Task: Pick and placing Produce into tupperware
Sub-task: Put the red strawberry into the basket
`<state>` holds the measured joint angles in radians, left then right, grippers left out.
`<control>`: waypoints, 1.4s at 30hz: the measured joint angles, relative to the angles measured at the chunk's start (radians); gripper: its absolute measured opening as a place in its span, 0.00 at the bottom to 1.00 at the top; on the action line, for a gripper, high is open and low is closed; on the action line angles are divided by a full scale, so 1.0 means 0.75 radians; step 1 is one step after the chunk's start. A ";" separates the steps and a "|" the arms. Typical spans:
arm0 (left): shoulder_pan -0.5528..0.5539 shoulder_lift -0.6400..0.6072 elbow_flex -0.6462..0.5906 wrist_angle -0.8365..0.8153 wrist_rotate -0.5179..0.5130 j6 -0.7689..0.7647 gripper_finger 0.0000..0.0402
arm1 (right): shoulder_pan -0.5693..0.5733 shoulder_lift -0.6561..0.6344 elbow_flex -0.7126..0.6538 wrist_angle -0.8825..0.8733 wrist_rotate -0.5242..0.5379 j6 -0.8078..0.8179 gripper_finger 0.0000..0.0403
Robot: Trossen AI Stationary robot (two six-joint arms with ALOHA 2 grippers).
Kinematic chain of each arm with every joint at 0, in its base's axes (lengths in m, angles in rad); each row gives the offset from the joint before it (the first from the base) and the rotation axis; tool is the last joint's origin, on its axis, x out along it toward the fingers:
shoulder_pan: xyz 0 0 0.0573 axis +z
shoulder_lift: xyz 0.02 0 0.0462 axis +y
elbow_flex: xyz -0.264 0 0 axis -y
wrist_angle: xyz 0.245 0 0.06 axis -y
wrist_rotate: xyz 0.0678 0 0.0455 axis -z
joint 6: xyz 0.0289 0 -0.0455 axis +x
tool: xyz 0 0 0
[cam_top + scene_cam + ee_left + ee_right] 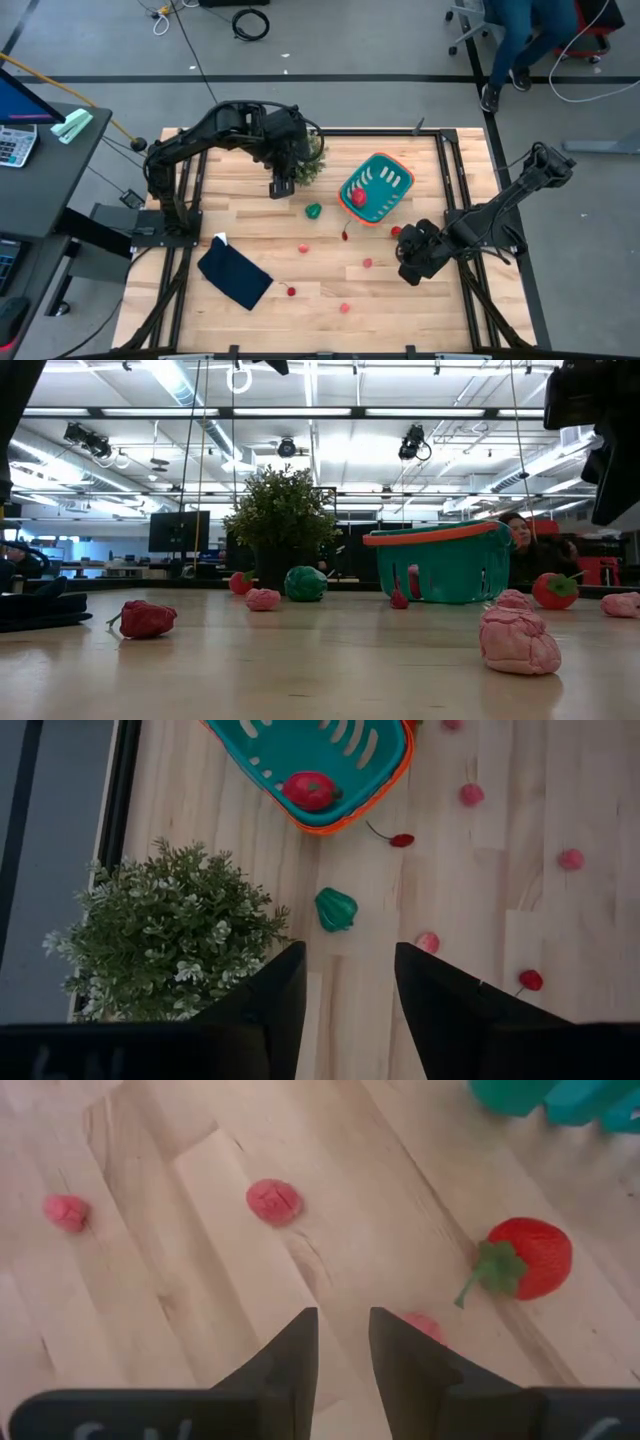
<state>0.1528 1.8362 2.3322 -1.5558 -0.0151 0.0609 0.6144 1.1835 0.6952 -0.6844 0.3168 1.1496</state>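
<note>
A: High view: left hand [281, 187] hangs over the surface [260, 250] just beside the potted plant [310, 160], fingers spread, holding nothing. Right hand [409, 270] sits near the right edge, below the basket [377, 187].

B: Right fingers?

A: Right wrist view shows them a little apart, nothing between. A red strawberry [530, 1257] with a green stem lies just ahead, two pink pieces [274, 1201] farther off, another pink one [424, 1324] half hidden by a finger.

B: Anything in the basket?

A: One red piece [310, 790], seen in the left wrist view and from above. The low view only gets the slotted wall and orange rim [445, 534], not the inside.

B: The rest?

A: Loose on the wood. Green one [313, 211] between plant and basket, red and pink ones spread across the middle and front. A dark cloth [234, 277] lies front-left.

B: Room?

A: Low view: ceiling lights, monitors, a person behind the basket. High view: grey floor, cables, a desk with a calculator [14, 143] at left, a seated person's legs [510, 45] at top right.
</note>
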 joint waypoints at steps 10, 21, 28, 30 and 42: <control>0.000 0.000 0.000 0.002 0.000 -0.033 0.38 | -0.001 0.010 0.000 -0.169 0.090 -0.066 0.25; 0.000 0.001 -0.001 -0.001 0.000 -0.032 0.35 | 0.006 0.241 0.000 -0.164 0.143 -0.289 0.25; 0.000 0.001 -0.001 -0.004 0.000 0.004 0.34 | 0.005 0.297 0.000 -0.164 0.183 -0.282 0.25; 0.000 0.001 -0.001 -0.004 0.000 0.005 0.33 | 0.005 0.297 0.000 -0.163 0.195 -0.275 0.25; 0.000 0.001 -0.001 -0.004 0.000 0.005 0.33 | 0.004 0.297 0.000 -0.163 0.272 -0.271 0.25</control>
<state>0.1529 1.8366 2.3318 -1.5585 -0.0148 0.0643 0.6174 1.4063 0.6952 -0.8066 0.5205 0.9463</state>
